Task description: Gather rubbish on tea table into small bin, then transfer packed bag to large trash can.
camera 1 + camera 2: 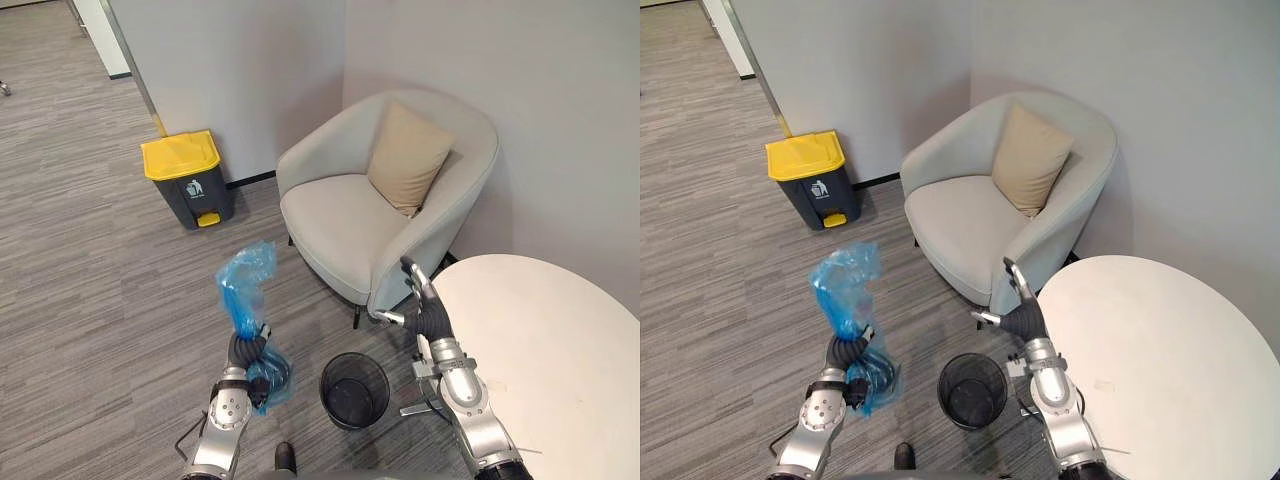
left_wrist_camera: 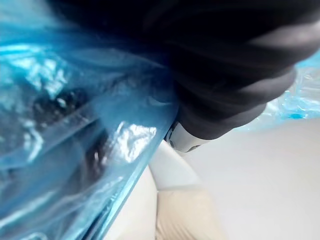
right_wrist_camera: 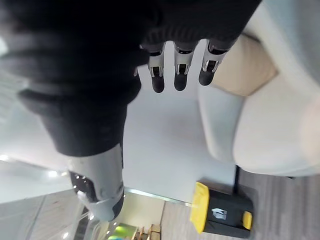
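Observation:
My left hand [image 1: 246,352] is shut on the neck of a blue plastic bag [image 1: 245,283], held up off the floor; the bag's loose top stands above the fist and its filled part [image 1: 270,380] hangs below. In the left wrist view the blue plastic [image 2: 75,125] presses close against the hand's cover. A small black mesh bin [image 1: 354,389] stands on the carpet between my arms. My right hand [image 1: 427,305] is raised and open, fingers [image 3: 175,75] straight, holding nothing, at the edge of the round white tea table [image 1: 560,350]. A dark grey trash can with a yellow lid [image 1: 186,178] stands by the far wall.
A light grey armchair [image 1: 380,210] with a beige cushion [image 1: 408,157] fills the corner right ahead, between the table and the large can. Open grey carpet lies to the left, leading to the can.

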Tool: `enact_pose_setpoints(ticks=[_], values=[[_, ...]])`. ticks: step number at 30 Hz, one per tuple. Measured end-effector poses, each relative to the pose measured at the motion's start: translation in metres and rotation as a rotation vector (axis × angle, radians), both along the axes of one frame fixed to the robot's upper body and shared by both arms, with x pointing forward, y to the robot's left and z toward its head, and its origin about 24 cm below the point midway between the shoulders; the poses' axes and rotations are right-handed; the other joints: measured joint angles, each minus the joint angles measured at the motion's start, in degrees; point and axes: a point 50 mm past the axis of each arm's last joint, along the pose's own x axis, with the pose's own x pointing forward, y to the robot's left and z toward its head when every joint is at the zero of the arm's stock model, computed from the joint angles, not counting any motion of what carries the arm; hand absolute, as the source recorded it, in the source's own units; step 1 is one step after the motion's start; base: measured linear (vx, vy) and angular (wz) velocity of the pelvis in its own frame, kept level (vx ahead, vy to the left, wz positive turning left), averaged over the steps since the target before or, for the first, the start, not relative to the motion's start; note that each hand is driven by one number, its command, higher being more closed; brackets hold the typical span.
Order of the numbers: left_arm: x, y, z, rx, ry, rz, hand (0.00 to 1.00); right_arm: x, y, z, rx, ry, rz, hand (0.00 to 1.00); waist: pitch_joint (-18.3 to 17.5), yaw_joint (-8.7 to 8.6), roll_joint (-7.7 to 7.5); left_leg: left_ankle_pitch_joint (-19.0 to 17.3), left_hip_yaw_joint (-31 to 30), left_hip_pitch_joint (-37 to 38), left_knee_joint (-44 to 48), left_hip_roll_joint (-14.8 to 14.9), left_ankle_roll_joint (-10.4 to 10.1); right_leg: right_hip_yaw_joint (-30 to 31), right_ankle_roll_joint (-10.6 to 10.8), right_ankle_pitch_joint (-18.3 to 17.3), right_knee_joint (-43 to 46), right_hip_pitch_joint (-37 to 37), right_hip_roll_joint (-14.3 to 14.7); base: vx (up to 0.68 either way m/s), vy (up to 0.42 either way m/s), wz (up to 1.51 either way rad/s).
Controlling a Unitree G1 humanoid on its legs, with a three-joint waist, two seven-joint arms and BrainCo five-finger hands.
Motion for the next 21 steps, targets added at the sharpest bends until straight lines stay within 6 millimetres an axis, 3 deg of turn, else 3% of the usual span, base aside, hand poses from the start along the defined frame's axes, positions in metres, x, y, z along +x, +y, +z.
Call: enact_pose_setpoints(ticks=[5,8,21], values=[[-0.010,0.014,-0.016,0.013,0.090,0.014,1.00,-0.016,-0.020,-0.045,-0.006,0.226,-0.067,0.00,1.2,0.02,-0.17,-0.1,-0.1,0.0,0.0,-0.3,0.1,-0.2,-0.1,-0.1,0.0,0.1,-0.2,0.00,0.000,0.01],[-0.026,0.020,-0.032,0.007,0.182,0.025,1.00,-0.030,-0.030,-0.069,-0.013,0.351,-0.103,0.00,1.3,-0.23,-0.21,-0.4,-0.2,0.5,0.0,-0.9,0.6,-0.4,0.2,-0.4,-0.1,0.7,-0.5,0.00,0.001,0.03],[-0.071,0.037,-0.068,0.001,0.417,0.054,1.00,-0.062,-0.044,-0.107,-0.085,0.581,-0.126,0.00,2.4,-0.27,-0.68,-1.3,-0.8,2.3,0.0,-2.0,0.8,-1.2,0.5,-1.6,0.1,2.8,-1.5,0.02,0.005,0.03]])
